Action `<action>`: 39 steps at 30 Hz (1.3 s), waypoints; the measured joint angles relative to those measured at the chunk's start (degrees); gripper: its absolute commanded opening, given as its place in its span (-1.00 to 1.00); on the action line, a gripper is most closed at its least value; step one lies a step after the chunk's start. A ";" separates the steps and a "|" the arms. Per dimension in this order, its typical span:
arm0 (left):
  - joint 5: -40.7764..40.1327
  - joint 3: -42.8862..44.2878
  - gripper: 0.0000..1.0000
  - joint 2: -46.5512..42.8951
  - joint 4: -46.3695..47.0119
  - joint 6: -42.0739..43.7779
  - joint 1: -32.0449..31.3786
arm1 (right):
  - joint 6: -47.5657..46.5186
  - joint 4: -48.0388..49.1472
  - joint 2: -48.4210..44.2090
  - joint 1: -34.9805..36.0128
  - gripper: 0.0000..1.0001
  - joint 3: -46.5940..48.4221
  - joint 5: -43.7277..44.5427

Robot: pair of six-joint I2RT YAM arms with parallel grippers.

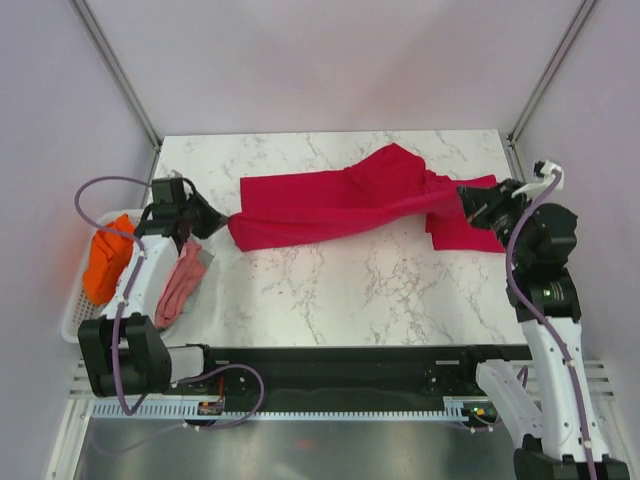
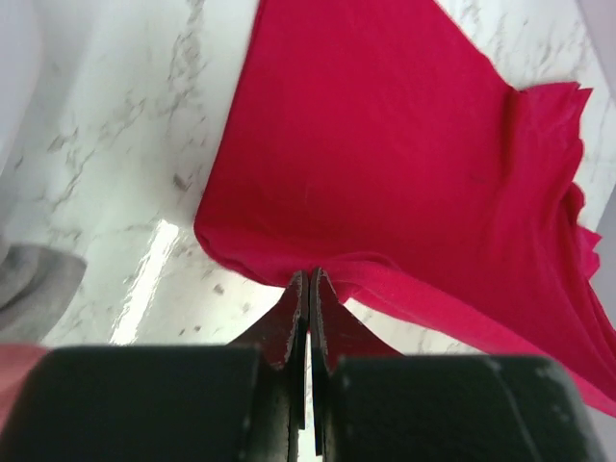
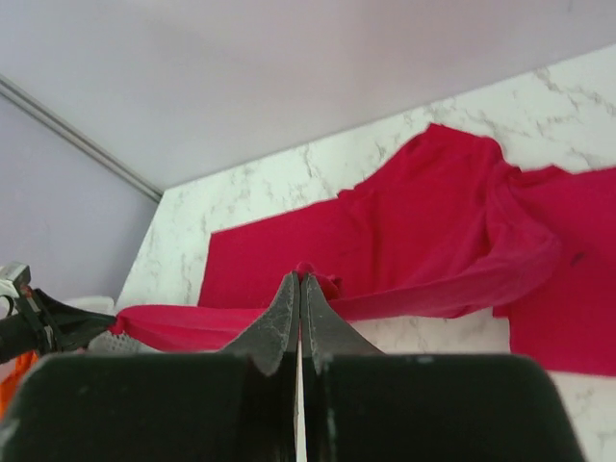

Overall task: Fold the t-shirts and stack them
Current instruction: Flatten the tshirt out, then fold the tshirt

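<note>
Limp, light red t-shirt stretched across the table's far half, left gripper and right gripper each clamped on opposite ends; likely sags and bunches, best held by edges.

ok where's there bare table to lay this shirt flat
The widest bare marble lies between the stretched t-shirt and the near edge. A narrower strip runs behind it along the far edge. Crowded: the left, with the basket and pink cloth; the right side, under red cloth.
</note>
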 measured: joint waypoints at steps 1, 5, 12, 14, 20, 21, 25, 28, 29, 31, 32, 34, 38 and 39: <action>-0.46 -2.38 -0.96 -1.60 -0.02 0.00 0.00 | -0.52 -1.81 -2.34 0.00 -1.00 -1.73 -0.09; -2.25 -9.60 -0.96 -7.13 0.07 0.00 0.11 | -1.64 -7.52 -8.87 0.00 -1.00 -7.91 -1.49; -5.33 -11.32 -0.96 -12.44 -1.99 0.33 4.61 | -3.02 -17.51 -13.09 0.00 -1.00 -10.99 -2.82; -5.40 -11.32 -0.96 -13.62 -2.54 0.39 5.18 | -3.13 -19.39 -14.45 0.00 -1.00 -11.10 -2.91; -4.92 -13.29 -0.96 -14.73 -2.47 0.55 5.18 | -3.13 -21.42 -12.92 0.00 -1.00 -11.06 -3.08; -4.81 -13.31 -0.96 -13.92 -2.43 0.68 5.20 | -3.15 -21.24 -11.17 0.00 -1.00 -11.04 -3.10; -3.74 -13.31 -0.96 -9.46 -1.57 0.92 5.20 | -3.28 -19.91 -2.62 0.02 -1.00 -10.95 -2.82; -3.28 -13.31 -0.96 -6.95 -0.59 0.92 5.18 | -3.28 -18.88 4.39 0.79 -1.00 -9.97 -1.16; -3.26 -13.29 -0.96 -6.29 -0.17 0.90 5.18 | -3.28 -18.60 6.97 1.22 -1.00 -9.11 -0.39; -3.17 -13.05 -0.96 -4.42 0.61 0.90 5.18 | -3.28 -17.35 11.91 2.58 -1.00 -7.08 1.36; -3.10 -12.76 -0.96 -3.45 0.92 0.90 5.18 | -3.28 -16.81 13.94 3.23 -1.00 -6.01 1.92; -2.75 -11.80 -0.96 -0.90 1.36 0.87 5.16 | -3.28 -15.06 18.12 4.61 -1.00 -3.98 3.43; -2.21 -10.19 -0.96 2.93 2.47 0.83 5.16 | -3.32 -11.37 25.40 6.16 -1.00 -0.94 5.51; -2.21 -9.55 -0.96 3.67 2.54 0.83 5.16 | -3.45 -10.64 27.08 6.21 -1.00 -0.26 6.05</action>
